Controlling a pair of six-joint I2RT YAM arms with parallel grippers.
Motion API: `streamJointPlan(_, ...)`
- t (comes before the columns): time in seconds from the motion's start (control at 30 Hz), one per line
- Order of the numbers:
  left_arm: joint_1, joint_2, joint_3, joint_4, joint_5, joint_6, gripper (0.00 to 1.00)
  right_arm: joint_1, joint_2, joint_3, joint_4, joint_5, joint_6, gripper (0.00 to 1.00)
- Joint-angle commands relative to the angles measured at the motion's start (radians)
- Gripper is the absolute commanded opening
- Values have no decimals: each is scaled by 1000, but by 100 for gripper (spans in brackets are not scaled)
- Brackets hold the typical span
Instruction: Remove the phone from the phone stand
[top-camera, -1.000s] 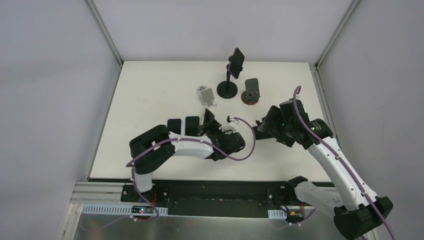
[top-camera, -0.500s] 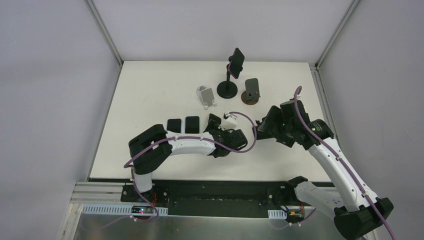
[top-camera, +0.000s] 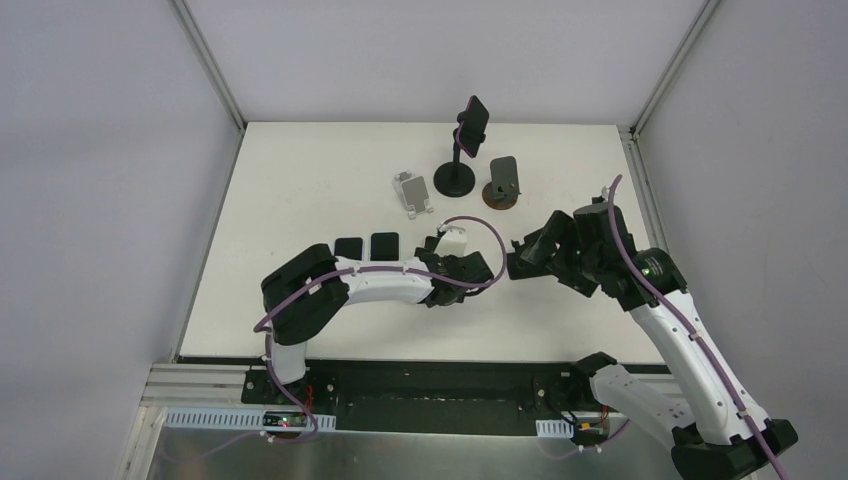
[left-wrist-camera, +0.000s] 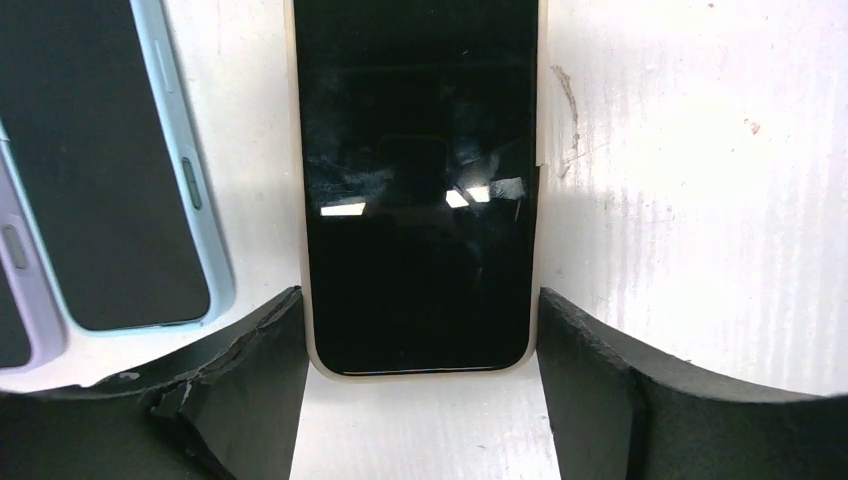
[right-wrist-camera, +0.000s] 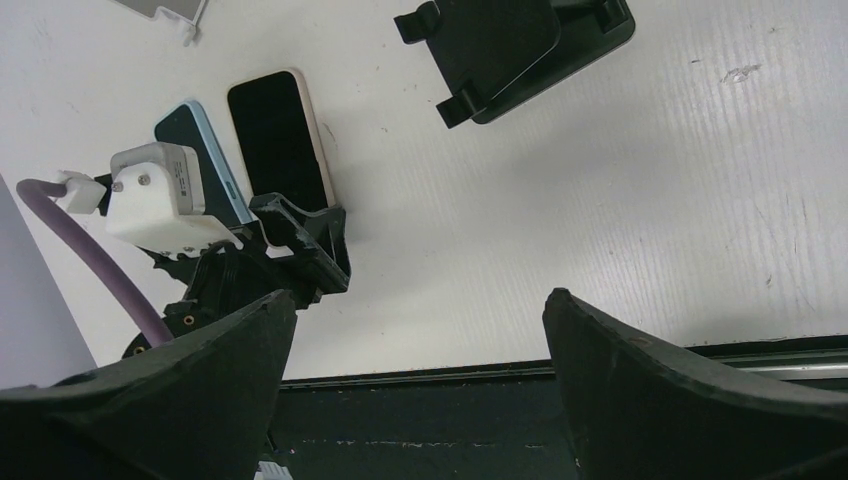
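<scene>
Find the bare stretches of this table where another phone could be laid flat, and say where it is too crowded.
Free: the far-left table left of the silver stand, and the near-left edge before the left arm. Crowded: the centre, where three phones lie side by side at the left gripper, and far centre around the pole stand and dark stand.

White table (top-camera: 300, 190) carrying phones and phone stands.
Three phones lie flat, screens up, near the table's middle: a purple-edged phone (top-camera: 348, 248), a blue-edged phone (top-camera: 384, 246) and a cream-edged phone (left-wrist-camera: 418, 190). Farther back stand a grey stand (top-camera: 413, 192), a tall black pole stand (top-camera: 455, 178) and a dark round-based stand (top-camera: 503, 183), side by side.
</scene>
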Motion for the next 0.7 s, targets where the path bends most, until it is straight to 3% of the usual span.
streamJointPlan(0.0,36,13,6,-26,84,-83,0,-6,-9,44,-27,16,11,98)
streamJointPlan(0.67,199,17,-57,-26,141,-162,0,-7,16,54,-34,10,10,98)
